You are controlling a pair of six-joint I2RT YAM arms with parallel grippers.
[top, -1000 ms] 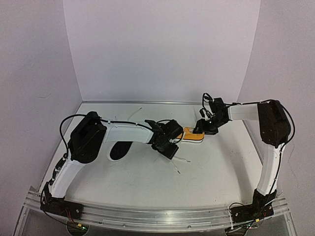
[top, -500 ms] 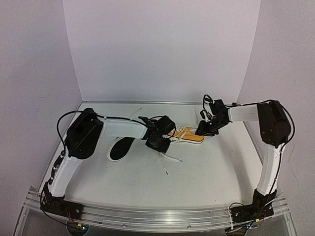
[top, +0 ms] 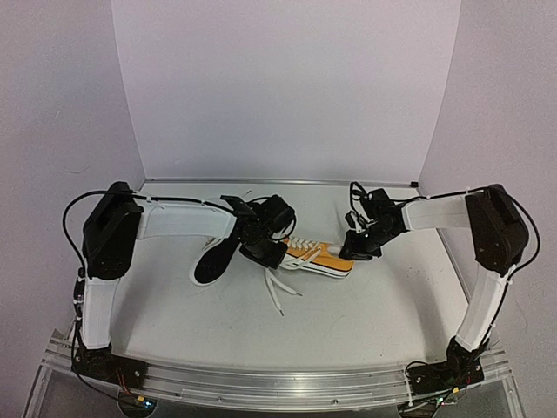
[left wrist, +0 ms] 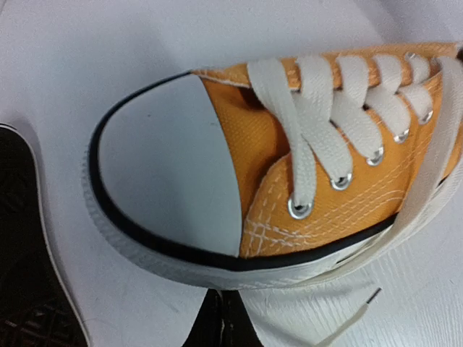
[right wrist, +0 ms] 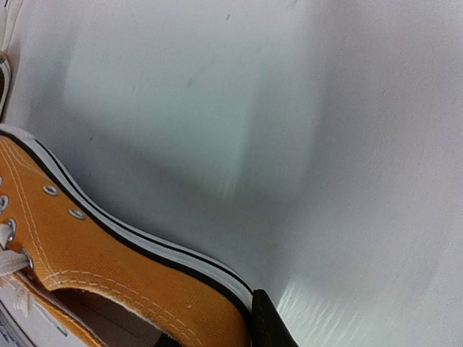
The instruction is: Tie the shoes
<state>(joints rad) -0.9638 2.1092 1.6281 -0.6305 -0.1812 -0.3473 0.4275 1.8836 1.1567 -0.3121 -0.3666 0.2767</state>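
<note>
Leftmost on the table (top: 374, 322), the black-soled shoe (top: 211, 261) lies on its side, sole showing, with neither arm on it. Just right of it, the left gripper (top: 271, 252) sits at the white toe cap (left wrist: 166, 159) of the orange shoe (top: 320, 259). Its jaws are in view just outside the rubber edge, fingers close together. The orange shoe stands mid-table, upright on its sole, long axis left-right, toe left, heel right and slightly nearer. Its laces (top: 277, 294) are untied, the loose ends trailing toward the near side. At the heel, the right gripper (top: 354, 250) has one finger (right wrist: 265, 324) touching the collar; whether it grips cannot be told. Judged step: steadying the shoe before tying. The next move calls for one arm to come off and catch a lace end.
</note>
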